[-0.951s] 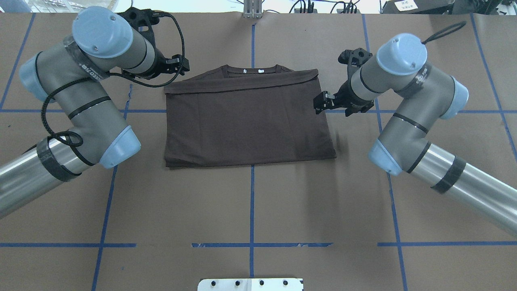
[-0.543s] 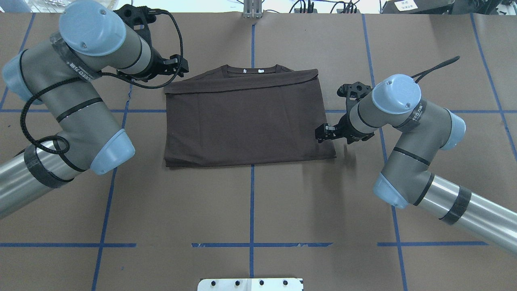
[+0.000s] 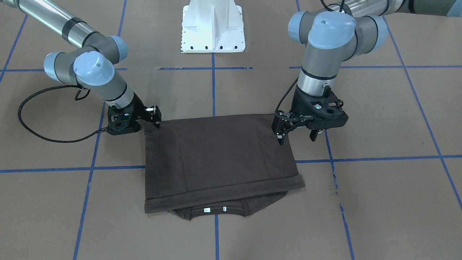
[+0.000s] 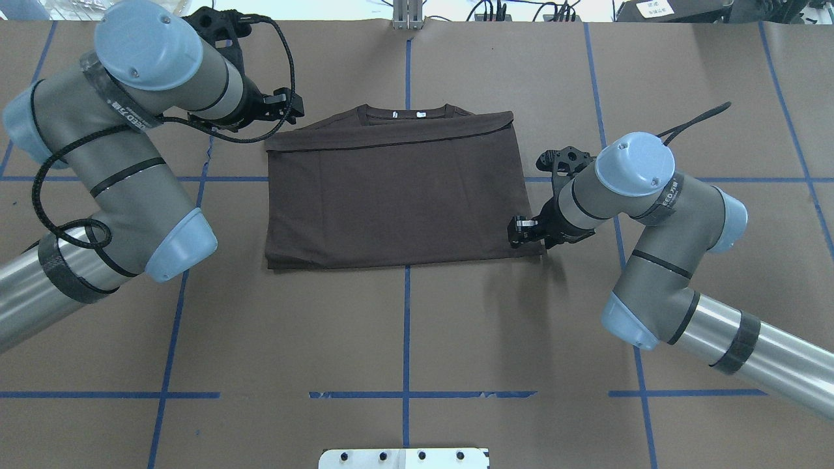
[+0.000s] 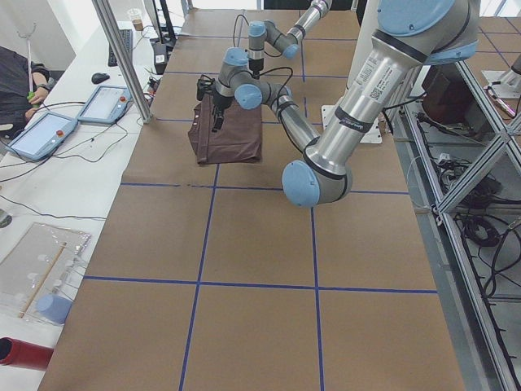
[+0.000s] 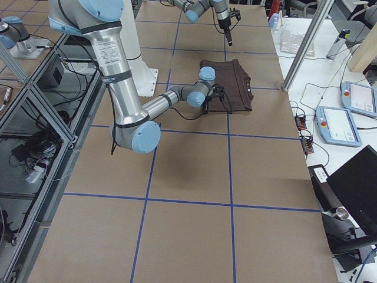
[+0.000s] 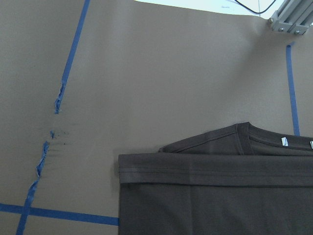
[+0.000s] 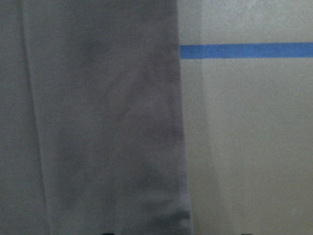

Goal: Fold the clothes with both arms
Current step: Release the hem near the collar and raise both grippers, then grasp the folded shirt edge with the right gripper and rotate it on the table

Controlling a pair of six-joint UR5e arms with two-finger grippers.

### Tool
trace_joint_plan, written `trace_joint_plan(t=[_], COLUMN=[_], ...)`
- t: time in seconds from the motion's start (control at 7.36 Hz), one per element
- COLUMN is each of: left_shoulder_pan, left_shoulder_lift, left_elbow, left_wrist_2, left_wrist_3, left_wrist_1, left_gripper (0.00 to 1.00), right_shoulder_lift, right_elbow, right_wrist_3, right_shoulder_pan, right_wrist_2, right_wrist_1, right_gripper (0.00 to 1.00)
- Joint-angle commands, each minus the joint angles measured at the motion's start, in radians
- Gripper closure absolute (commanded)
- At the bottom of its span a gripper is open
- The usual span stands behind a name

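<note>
The dark brown T-shirt (image 4: 397, 189) lies flat on the table, folded into a rectangle. Its collar and white neck tags (image 4: 407, 114) show at the far edge. My right gripper (image 4: 519, 233) sits low at the shirt's near right corner, open, with its fingers over the cloth edge. The right wrist view shows that shirt edge (image 8: 98, 122) close up and blurred. My left gripper (image 4: 292, 107) hangs open above the table by the shirt's far left corner, holding nothing. From the front, the left gripper (image 3: 296, 138) overlaps the shirt's edge.
Brown paper with blue tape lines (image 4: 406, 326) covers the table. The white pedestal base (image 3: 213, 27) stands at the robot's side. A black cable (image 3: 43, 135) loops above the table from the right arm. A person (image 5: 12, 73) and tablets (image 5: 41, 134) are at a side desk.
My right gripper has moved along the shirt's right edge toward the robot and down to the near right corner. The left arm shifted slightly left, then held still.
</note>
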Motion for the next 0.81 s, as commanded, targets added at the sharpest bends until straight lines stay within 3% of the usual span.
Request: trace_joint_plan(t=[0.0, 0.41, 0.68], left_shoulder_pan=[-0.001, 0.000, 0.000], left_shoulder_lift=[0.001, 0.000, -0.001], left_elbow=[0.001, 0.001, -0.014], left_wrist_2=[-0.001, -0.001, -0.001], left_wrist_3=[-0.002, -0.003, -0.012], left_wrist_1=[0.000, 0.000, 0.000], left_gripper=[0.00, 0.00, 0.00], right_shoulder_lift=[-0.008, -0.096, -0.295], right_elbow=[0.008, 0.107, 0.324], right_wrist_3=[-0.004, -0.009, 0.000], right_shoulder_pan=[-0.007, -0.021, -0.134], right_wrist_2=[0.008, 0.029, 0.020], right_wrist_1=[-0.001, 0.001, 0.001], right_gripper=[1.00, 1.00, 1.00])
